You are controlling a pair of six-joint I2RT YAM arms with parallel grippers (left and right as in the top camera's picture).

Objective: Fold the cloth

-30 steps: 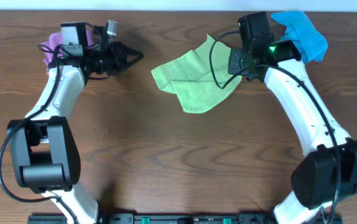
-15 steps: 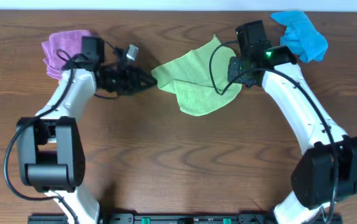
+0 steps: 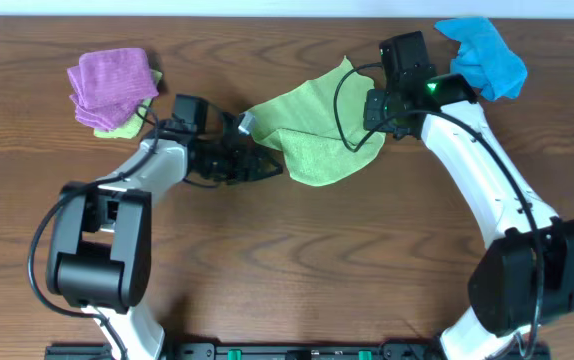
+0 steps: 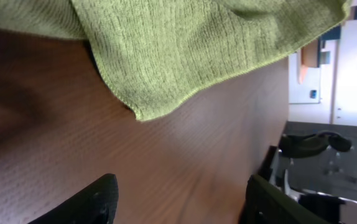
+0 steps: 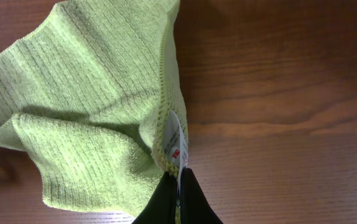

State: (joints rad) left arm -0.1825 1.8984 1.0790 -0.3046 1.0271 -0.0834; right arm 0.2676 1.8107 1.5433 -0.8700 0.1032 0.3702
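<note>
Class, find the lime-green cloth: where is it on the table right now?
In the overhead view the cloth lies top centre on the table, between the open left gripper and the right gripper, which pinches its right edge.

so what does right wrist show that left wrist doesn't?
Only right wrist: the white tag on the hem of the cloth, and the right fingers shut on that hem. Only left wrist: the left fingers spread apart with nothing between them, just short of a cloth corner. Both: the green cloth lying on the wooden table.
</note>
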